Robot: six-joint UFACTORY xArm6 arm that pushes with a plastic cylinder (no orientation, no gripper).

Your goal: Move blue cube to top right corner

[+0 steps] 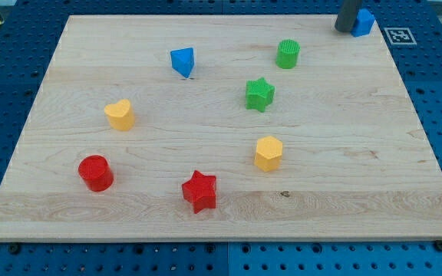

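The blue cube sits at the top right corner of the wooden board, close to its top edge. My tip stands right against the cube's left side, and the dark rod rises out of the view's top. Part of the cube's left face is hidden behind the rod.
A blue wedge-like block lies at upper centre-left. A green cylinder and green star lie below left of the tip. A yellow heart, yellow hexagon, red cylinder and red star lie lower down. A marker tag sits right of the corner.
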